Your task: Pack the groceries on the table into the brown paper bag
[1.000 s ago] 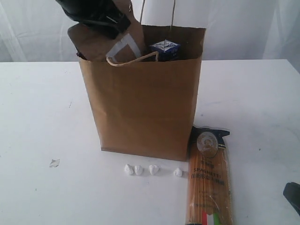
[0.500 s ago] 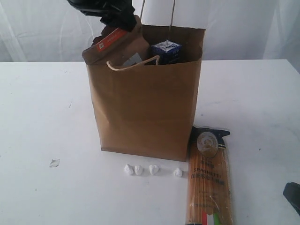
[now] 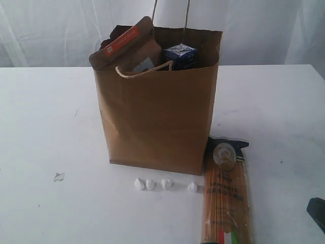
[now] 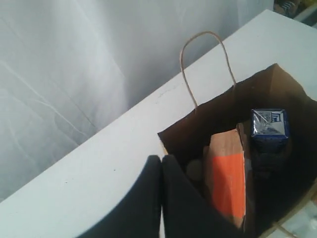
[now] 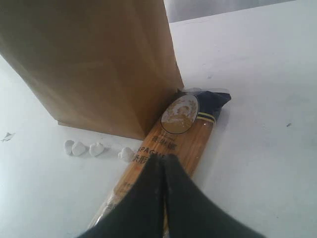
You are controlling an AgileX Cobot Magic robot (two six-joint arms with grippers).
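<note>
The exterior camera is sitting out front of the table [image 3: 45,127], a little above it, facing the bag [image 3: 157,122] head-on from fairly near; the spaghetti [image 3: 226,198] is lying at the bag's five o'clock. The left wrist camera is hanging above the bag, looking at a shallow slant into its open mouth, so it is sharing the carton [image 3: 179,53] and pouch [image 3: 124,48] with the exterior view. The right wrist camera is hovering low and close over the table, facing the bag's foot, sharing the spaghetti and crumbs [image 3: 151,184] with the exterior view.
</note>
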